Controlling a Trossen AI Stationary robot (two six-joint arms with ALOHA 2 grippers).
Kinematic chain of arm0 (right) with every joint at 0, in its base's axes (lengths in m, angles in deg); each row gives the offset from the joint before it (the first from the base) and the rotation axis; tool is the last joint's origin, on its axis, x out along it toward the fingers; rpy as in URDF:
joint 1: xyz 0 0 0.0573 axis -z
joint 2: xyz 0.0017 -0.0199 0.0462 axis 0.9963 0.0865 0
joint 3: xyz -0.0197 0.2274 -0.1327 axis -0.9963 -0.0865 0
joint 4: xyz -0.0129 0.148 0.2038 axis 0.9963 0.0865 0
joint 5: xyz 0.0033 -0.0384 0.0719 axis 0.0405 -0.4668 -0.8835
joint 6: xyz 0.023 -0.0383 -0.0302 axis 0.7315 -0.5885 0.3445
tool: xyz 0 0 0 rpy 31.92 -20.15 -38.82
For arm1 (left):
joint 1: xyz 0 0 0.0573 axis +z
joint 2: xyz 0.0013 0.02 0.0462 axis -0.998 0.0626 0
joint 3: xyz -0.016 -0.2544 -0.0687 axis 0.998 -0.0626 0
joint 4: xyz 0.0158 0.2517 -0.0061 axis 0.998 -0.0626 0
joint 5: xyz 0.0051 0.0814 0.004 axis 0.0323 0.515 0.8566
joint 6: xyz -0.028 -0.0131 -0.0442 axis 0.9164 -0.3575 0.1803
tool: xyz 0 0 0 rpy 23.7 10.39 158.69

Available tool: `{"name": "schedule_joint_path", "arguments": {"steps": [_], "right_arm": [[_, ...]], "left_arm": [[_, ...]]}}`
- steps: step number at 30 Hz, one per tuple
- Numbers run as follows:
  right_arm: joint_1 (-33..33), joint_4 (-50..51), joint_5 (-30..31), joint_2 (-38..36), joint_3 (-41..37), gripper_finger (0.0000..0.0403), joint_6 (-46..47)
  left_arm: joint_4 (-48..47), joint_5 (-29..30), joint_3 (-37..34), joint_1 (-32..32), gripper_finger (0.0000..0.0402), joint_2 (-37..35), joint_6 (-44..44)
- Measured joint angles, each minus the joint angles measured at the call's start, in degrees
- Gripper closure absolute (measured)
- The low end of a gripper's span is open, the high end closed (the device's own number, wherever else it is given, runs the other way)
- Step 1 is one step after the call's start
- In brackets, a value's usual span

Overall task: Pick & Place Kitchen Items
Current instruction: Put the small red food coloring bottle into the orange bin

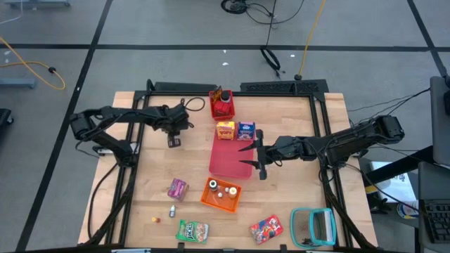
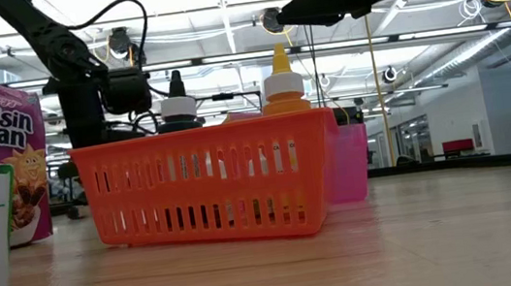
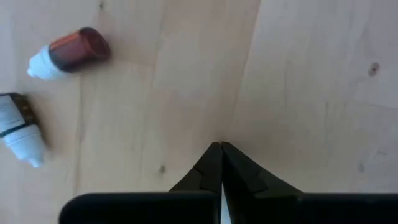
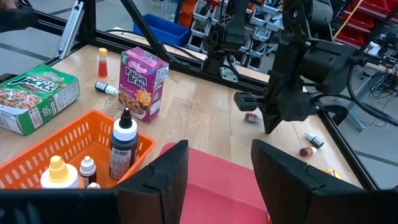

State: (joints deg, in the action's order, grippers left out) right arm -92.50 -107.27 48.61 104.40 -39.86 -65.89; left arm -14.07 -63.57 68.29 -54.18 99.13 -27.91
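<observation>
Wooden surface is carrying the scattered groceries; left claw, fingers together and empty, is hovering beside two tiny bottles lying on their sides just off its tip; right claw, fingers apart, is waiting over the red mat

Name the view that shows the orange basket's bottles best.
The right wrist view: the orange basket sits close, its bottles distinct. The low view hides them behind the slats; only caps show. The high view shows small dots. The left wrist view misses it.
</observation>
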Motion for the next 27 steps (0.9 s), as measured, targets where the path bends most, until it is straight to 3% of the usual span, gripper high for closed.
{"name": "schedule_joint_path", "arguments": {"steps": [15, 27], "right_arm": [[-0.01, 0.00, 0.00, 0.00, 0.00, 0.0234, 0.00], [0.00, 1.09, 0.00, 0.00, 0.00, 0.0234, -0.15]], "left_arm": [[-0.95, 2.92, -0.27, -0.22, 0.0320, -0.10, 4.63], [-4.60, 3.15, -0.36, -1.56, 0.0336, -8.12, 11.13]]}}
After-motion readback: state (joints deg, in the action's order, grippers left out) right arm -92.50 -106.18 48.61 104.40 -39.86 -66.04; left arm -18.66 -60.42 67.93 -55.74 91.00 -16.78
